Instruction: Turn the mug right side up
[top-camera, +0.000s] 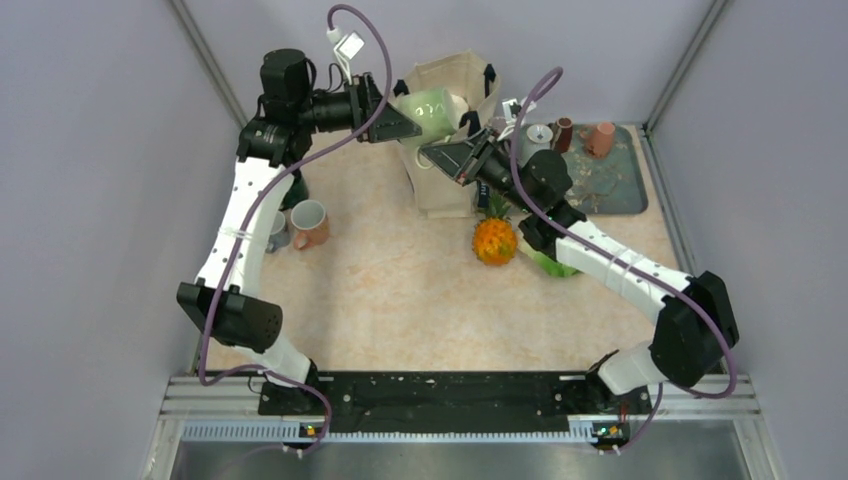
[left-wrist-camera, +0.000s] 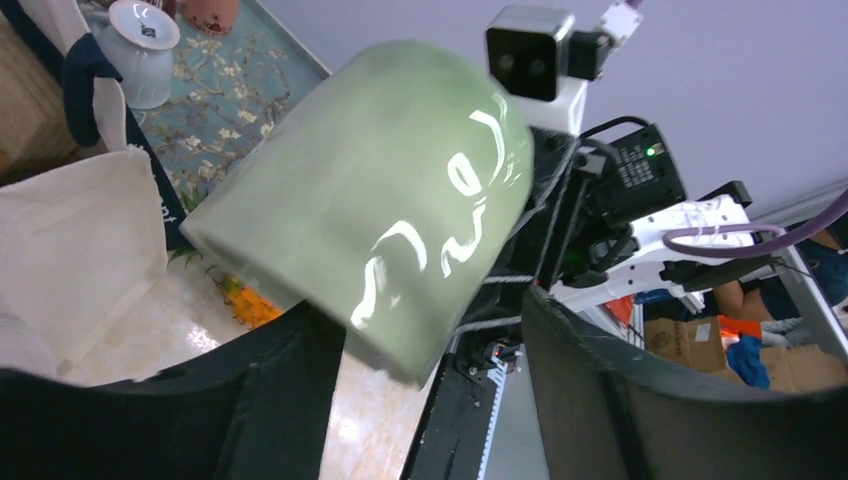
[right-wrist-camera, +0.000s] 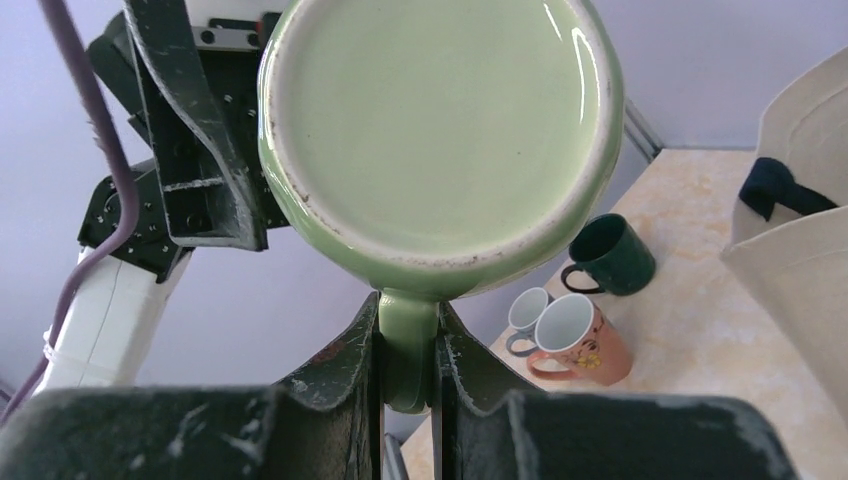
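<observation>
From above, the pale green glazed ceramic mug (top-camera: 432, 108) hangs in the air at the upper middle of the frame, over the cream canvas tote bag (top-camera: 445, 195) and well off the beige counter (top-camera: 400, 290). It lies roughly on its side, with the left hand (top-camera: 405, 118) on its left and the right hand (top-camera: 440, 150) just below and to its right. In the left wrist view the mug (left-wrist-camera: 380, 200) fills the centre. The left hand (left-wrist-camera: 430, 330) is spread around it, and daylight shows between the glaze and the finger at lower right, so it seems to cradle the mug without clamping it. In the right wrist view the mug's flat base (right-wrist-camera: 440, 120) faces the lens, and the right hand (right-wrist-camera: 408, 330) is pressed together on the handle at bottom centre. By my reading the lift is done and the turn itself is in hand. The next move probably calls for the left hand to close on the mug, then the right hand to let go of the handle.
</observation>
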